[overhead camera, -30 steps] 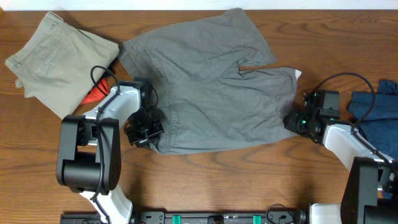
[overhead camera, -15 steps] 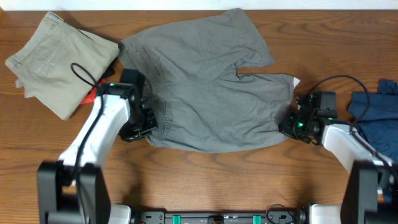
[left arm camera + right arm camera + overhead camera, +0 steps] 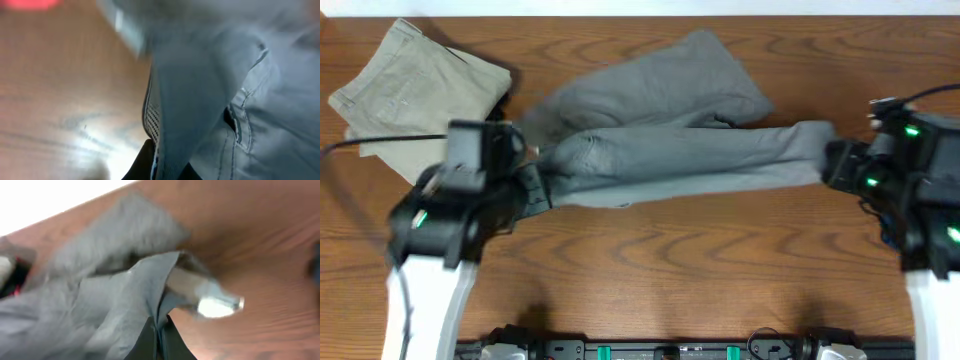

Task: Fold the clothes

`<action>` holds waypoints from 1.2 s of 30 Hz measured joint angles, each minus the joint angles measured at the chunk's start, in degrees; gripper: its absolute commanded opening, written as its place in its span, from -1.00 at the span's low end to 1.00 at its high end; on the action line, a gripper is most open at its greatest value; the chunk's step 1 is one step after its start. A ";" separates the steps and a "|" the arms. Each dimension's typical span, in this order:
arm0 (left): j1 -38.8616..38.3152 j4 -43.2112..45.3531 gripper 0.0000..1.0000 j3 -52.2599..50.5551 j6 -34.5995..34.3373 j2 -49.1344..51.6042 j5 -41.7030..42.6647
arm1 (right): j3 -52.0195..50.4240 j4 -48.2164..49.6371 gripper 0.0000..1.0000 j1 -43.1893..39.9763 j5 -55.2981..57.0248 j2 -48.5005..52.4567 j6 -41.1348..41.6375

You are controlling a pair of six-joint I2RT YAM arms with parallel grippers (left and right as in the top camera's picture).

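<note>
The grey shorts [image 3: 670, 130] hang lifted above the wooden table, their near edge stretched taut between my two grippers. My left gripper [image 3: 532, 188] is shut on the waistband end; in the left wrist view the cloth [image 3: 200, 100] runs up from the pinched fingers [image 3: 167, 167]. My right gripper [image 3: 828, 160] is shut on the leg hem; in the right wrist view the cloth [image 3: 100, 305] is clamped between the fingers [image 3: 160, 335]. The far leg still lies on the table.
Folded khaki-beige shorts [image 3: 410, 90] lie at the back left, close to the left arm. The table's far edge runs along the top. Bare wood [image 3: 670, 280] lies in front of the shorts.
Both grippers have risen and pulled apart, lifting the near edge of the grey shorts off the table and drawing it taut. The blue garments at right are now hidden by the right arm.
</note>
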 measured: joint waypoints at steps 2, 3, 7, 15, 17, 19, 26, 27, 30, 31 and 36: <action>-0.17 -0.02 -0.88 3.10 0.00 -3.58 0.61 | 4.94 -2.23 -0.98 -1.57 0.76 -1.60 -0.24; -0.24 0.02 -0.88 4.46 0.00 -4.85 0.85 | 6.56 -2.84 -0.98 -2.14 1.07 -2.08 -0.35; -0.46 0.04 -0.88 11.13 0.00 -9.35 2.29 | 15.96 -5.92 -0.98 -5.35 2.40 -4.22 -0.57; -0.79 3.48 -0.88 22.12 0.57 -12.66 5.40 | 31.95 -6.95 -0.98 -9.49 5.25 -5.99 -1.49; -0.87 4.63 -0.88 22.32 0.85 -12.48 5.64 | 34.23 -6.93 -0.98 -9.51 6.40 -5.99 -1.51; -0.96 4.92 -0.88 22.32 1.22 -11.63 6.05 | 35.93 -6.93 -0.98 -9.51 7.48 -5.99 -1.51; -1.16 5.01 -0.87 22.34 1.64 -2.40 7.56 | 36.54 -9.88 -0.98 -9.51 8.26 -0.17 -1.53; -1.33 5.09 -0.88 22.34 1.88 0.09 7.82 | 36.52 -10.19 -0.98 -9.51 7.91 2.69 -1.53; -1.62 5.75 -0.88 22.34 2.62 6.99 8.31 | 36.22 -10.34 -0.98 -9.46 6.54 10.32 -1.66; -1.73 6.14 -0.88 22.29 2.80 9.27 8.33 | 36.17 -10.21 -0.98 -9.46 5.88 13.16 -1.79; -1.97 12.50 -0.88 22.23 3.37 23.43 8.24 | 35.34 -5.95 -0.98 -9.25 2.29 29.16 -2.60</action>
